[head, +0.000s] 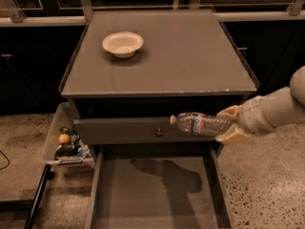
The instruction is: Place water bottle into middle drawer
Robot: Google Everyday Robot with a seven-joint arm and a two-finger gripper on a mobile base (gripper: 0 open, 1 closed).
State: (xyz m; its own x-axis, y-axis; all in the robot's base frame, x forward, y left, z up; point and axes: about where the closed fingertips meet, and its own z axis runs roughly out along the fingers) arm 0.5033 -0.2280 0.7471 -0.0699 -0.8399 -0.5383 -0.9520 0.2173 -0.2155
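The water bottle (pixel 202 124), clear with a white cap and a red-and-blue label band, lies level in the air with its cap to the left. My gripper (pixel 230 124) comes in from the right and is shut on the bottle's base end. It holds the bottle in front of the knobbed drawer front, above the far right part of the middle drawer (pixel 157 194). The middle drawer is pulled out, and its flat grey floor bears the shadow of the bottle and arm.
A cream bowl (pixel 123 43) sits on the cabinet top (pixel 190 56) toward the back, left of centre. The drawer front with a round knob (pixel 158 132) is just above the open drawer. A clear bin of toys (pixel 64 140) stands on the floor at the left.
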